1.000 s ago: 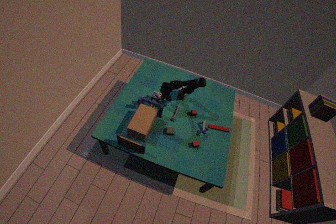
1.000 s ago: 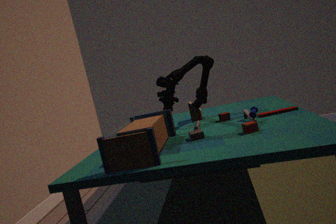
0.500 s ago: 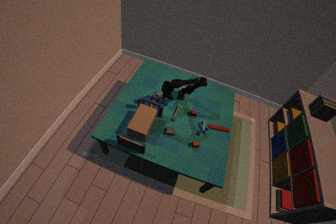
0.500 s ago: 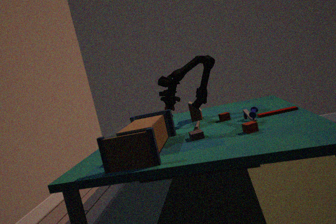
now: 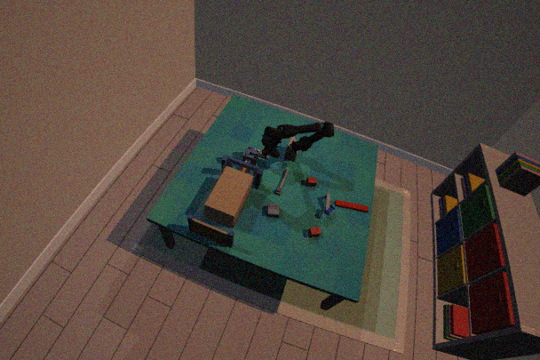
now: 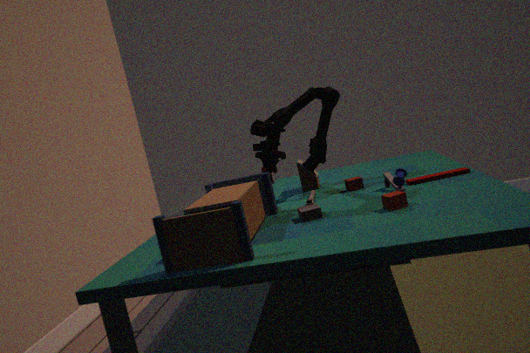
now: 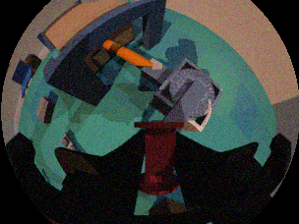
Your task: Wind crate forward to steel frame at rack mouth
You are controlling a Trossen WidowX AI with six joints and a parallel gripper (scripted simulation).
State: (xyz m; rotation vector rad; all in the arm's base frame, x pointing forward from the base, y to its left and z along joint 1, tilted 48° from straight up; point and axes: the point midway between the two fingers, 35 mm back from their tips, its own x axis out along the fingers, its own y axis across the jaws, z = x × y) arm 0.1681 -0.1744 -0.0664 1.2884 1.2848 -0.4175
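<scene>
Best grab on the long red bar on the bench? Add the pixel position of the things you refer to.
Middle of the long red bar (image 5: 352, 206) (image 6: 438, 176), coming straight down, fingers across its narrow width. It lies flat and is slim and straight, so mid-length should balance best and keeps off the blue-ended tool (image 5: 328, 202) (image 6: 391, 179) by one end. The claw (image 5: 265, 154) (image 6: 268, 172) (image 7: 156, 134) would need emptying first: it's shut on a dark red handle (image 5: 265, 151) (image 6: 264, 169) (image 7: 160, 147).
</scene>
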